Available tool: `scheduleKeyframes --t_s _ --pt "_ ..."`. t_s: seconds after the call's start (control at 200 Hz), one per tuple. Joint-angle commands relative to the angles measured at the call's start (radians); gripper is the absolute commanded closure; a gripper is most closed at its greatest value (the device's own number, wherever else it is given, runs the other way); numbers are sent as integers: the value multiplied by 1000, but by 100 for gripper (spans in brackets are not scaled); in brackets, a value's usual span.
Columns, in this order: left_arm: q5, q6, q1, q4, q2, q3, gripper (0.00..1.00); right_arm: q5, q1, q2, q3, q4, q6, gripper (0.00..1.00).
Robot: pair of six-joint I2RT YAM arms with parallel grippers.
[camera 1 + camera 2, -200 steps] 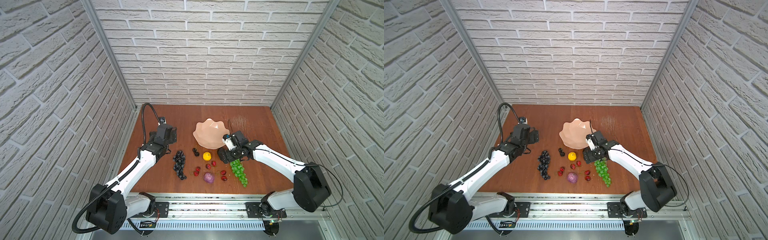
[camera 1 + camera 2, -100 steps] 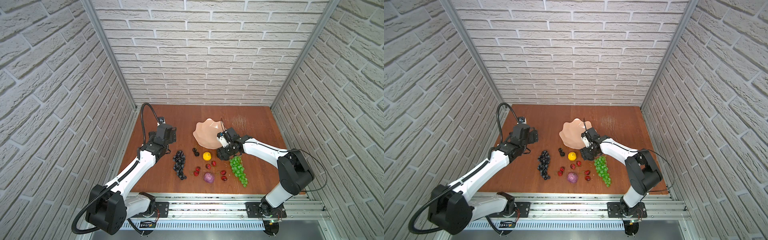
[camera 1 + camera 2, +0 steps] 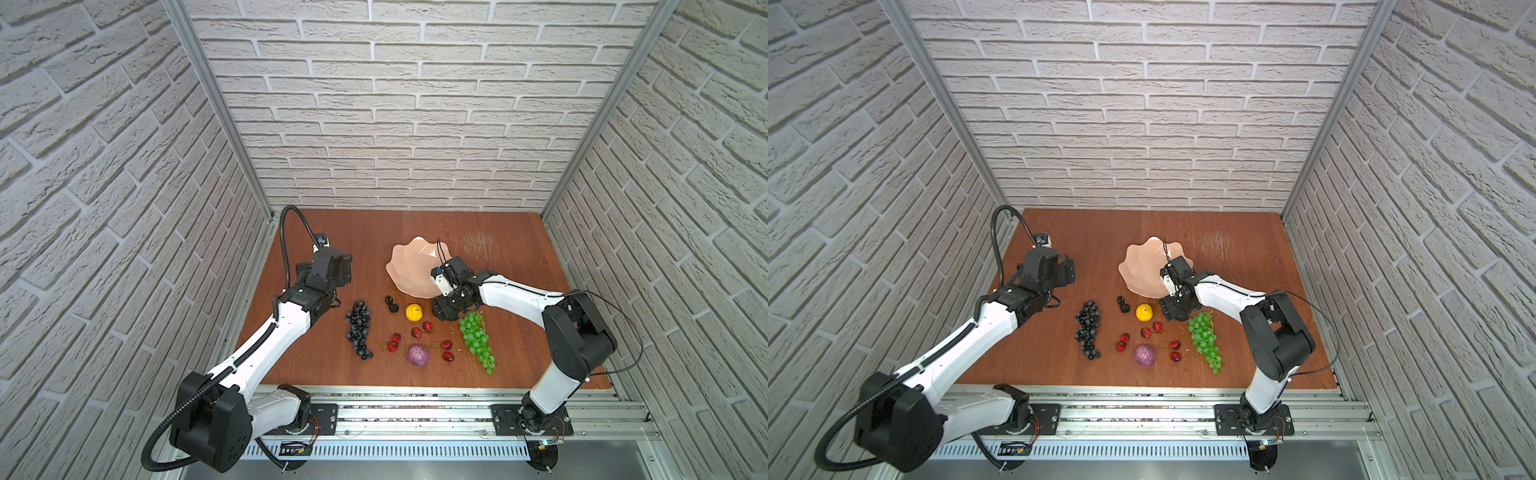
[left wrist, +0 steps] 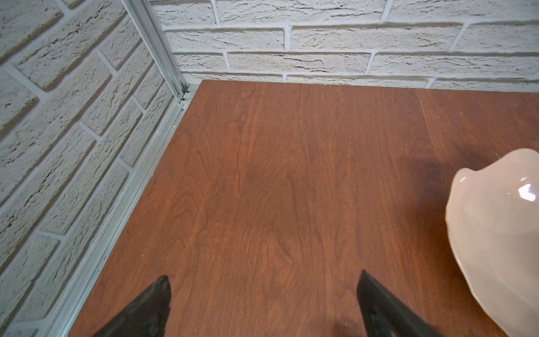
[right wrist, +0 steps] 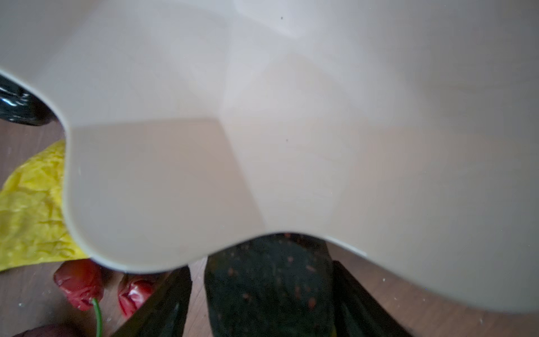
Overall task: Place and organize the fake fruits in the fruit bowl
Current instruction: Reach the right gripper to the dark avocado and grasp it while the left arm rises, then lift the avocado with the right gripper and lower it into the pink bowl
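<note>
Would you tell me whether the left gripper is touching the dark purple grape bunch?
Apart. In both top views bare table lies between the left gripper and the dark purple grape bunch.

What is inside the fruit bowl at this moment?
No fruit shows in the fruit bowl: its visible inside is bare in both top views. The right arm covers the bowl's near right part, so that patch cannot be checked.

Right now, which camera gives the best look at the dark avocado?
The right wrist view: the avocado sits large between the fingers of the right gripper, speckled skin clear, at the rim of the fruit bowl. In both top views the gripper covers it. The left wrist view shows none of it.
</note>
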Motion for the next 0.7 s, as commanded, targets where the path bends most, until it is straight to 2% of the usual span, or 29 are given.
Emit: scheduleKeyframes --t_s 0.0,0.21,0.435,0.49,0.51,0.695 --pt "-22 -8 4 -8 -24 6 2 9 8 2 23 15 -2 31" --pt "-24 -8 6 -11 -34 5 2 13 9 -21 12 -5 -4 43" --pt "-30 -11 9 -14 -45 6 2 6 10 -58 -4 -26 -3 50" --pt "-31 -11 9 -15 -50 8 2 -6 9 -63 -2 -32 3 63" --pt "-30 -11 9 -17 -50 9 2 -11 10 -66 -2 -35 6 65" --pt "-32 -10 9 -33 -68 14 2 -52 9 -92 3 -86 27 64"
